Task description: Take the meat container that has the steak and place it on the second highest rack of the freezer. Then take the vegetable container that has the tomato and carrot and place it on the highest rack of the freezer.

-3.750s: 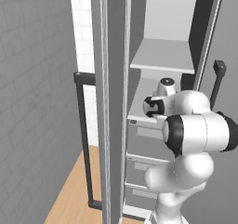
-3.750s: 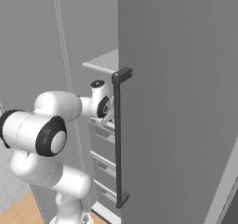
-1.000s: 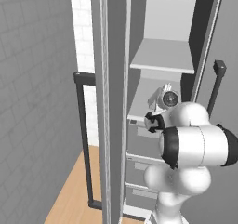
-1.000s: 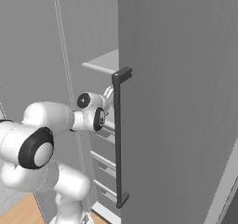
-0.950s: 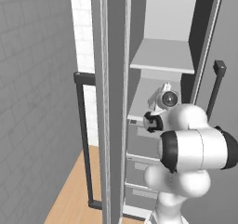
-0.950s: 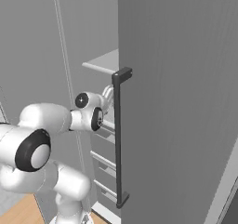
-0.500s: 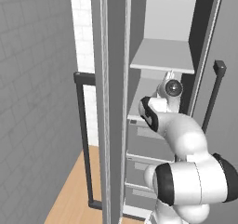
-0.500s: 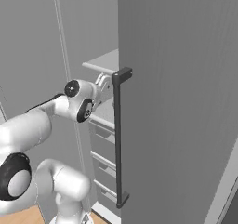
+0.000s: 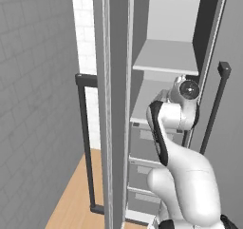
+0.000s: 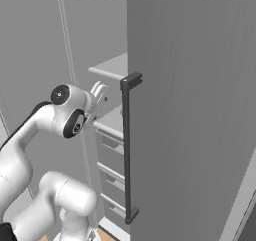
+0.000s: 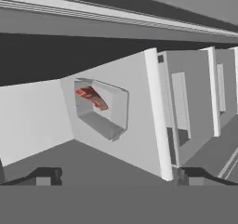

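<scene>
The meat container [image 11: 100, 109], a shallow grey tray holding the reddish steak [image 11: 91, 97], sits on the second highest rack [image 11: 132, 125] of the freezer [image 9: 163, 42], toward the back. My gripper [image 11: 118, 179] is open and empty, drawn back from the tray at the rack's front. This view is rolled, so the drawers [image 11: 186, 102] under the rack appear at the right. My hand [image 10: 102, 95] reaches in just under the highest rack [image 9: 166, 57], which is bare. The vegetable container with the tomato and carrot is out of view.
The open freezer door [image 10: 190, 110] with its dark bar handle [image 10: 125, 150] stands close on my right. A second door edge [image 9: 116, 104] with a dark handle [image 9: 85, 142] stands on my left. Stacked grey drawers [image 9: 142, 166] lie below the racks.
The arm has drawn back and the wrist has moved out toward the freezer's front. The jaws have stayed open, and the tray rests on the rack.
</scene>
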